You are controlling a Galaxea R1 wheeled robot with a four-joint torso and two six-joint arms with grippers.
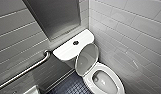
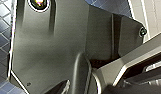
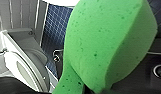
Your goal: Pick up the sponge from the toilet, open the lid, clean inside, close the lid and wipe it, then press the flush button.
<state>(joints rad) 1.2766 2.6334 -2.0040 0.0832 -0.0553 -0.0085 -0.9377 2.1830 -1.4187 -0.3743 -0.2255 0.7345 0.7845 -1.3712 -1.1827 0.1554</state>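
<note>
Sponge [image 3: 108, 40] is pinched tight by the right gripper [image 3: 83, 88]. Lid [image 1: 87, 58] is already up, so inside-cleaning looks due; sponge should be lowered into the toilet [image 1: 88, 80] at 5 o'clock.

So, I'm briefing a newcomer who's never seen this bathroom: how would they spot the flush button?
Find the white toilet in the tiled corner; behind its raised lid sits the rounded tank. The flush button is the small dark round spot in the middle of its flat top, the only dark mark on that white surface.
</note>
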